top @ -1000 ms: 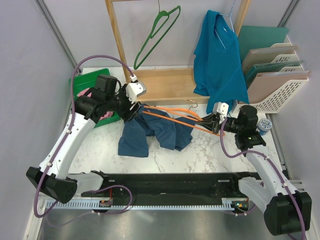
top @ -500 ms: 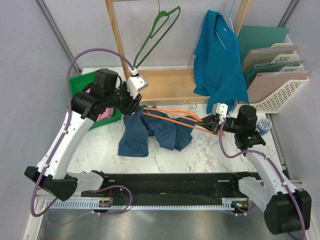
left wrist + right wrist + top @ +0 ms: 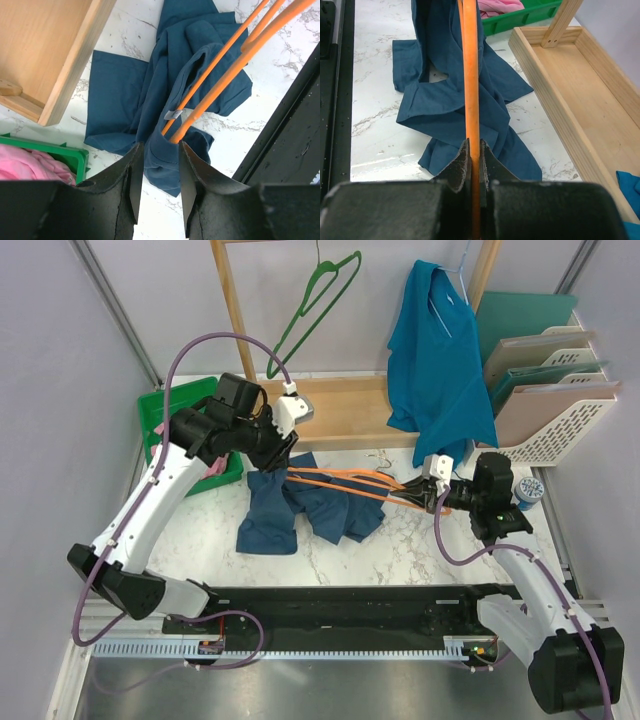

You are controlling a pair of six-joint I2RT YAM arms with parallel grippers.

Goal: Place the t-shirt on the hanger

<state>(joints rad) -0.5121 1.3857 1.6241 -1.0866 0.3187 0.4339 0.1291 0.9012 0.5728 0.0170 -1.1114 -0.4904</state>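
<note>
Orange hanger [image 3: 340, 478] sat clamped in the right fingers [image 3: 463, 162], its tip poked into the navy t-shirt [image 3: 290, 515] bunched on the desk [image 3: 400, 540] with a fold between the part-open left fingers [image 3: 131, 182]; risk was the tip snagging cloth or that thin fold slipping out.

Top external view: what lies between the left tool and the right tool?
The orange hanger bridges the stretch from the right tool to the left tool, its far end inside the navy t-shirt; the top external view shows it.
</note>
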